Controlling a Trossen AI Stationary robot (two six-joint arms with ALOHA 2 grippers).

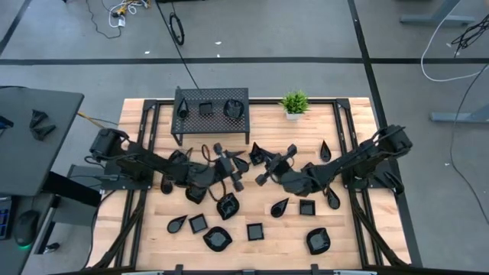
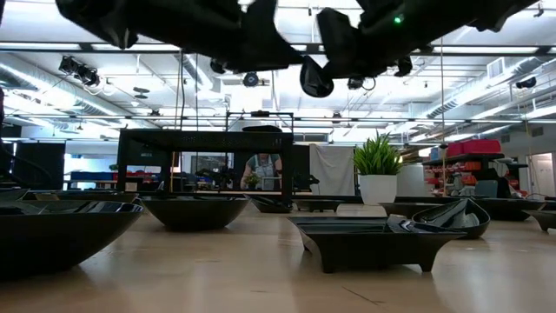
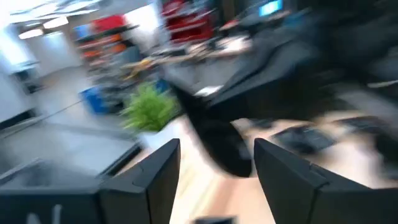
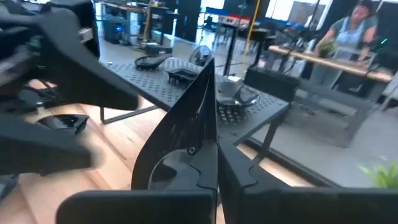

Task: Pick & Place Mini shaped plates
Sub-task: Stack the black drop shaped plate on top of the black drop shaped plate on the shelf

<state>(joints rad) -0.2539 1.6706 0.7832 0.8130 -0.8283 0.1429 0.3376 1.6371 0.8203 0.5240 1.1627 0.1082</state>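
Both arms meet above the middle of the table. My right gripper (image 4: 214, 180) is shut on one mini shaped plate (image 4: 186, 124), a thin glossy black dish that also shows hanging between the arms (image 2: 315, 78). My left gripper (image 3: 217, 171) faces it from the table's left, open. Its fingers stand on either side of the blurred dark plate (image 3: 225, 149); I cannot tell whether they touch it. Several other mini plates (image 1: 254, 231) rest flat on the table near its front edge, and three more (image 1: 206, 108) sit on top of the rack. My right gripper pinches the plate's lower rim (image 4: 200, 163) between its two fingers. They come level from the table's right. The plate stands on edge, rising past the fingertips, and is lifted clear of the table.
The black perforated rack (image 1: 212, 122) stands at the far edge, left of centre. A small green potted plant (image 1: 294, 102) stands to its right. Plates lie scattered under and in front of both arms, among them bowls (image 2: 193, 210) and a square dish (image 2: 373, 239). A person stands in the room beyond.
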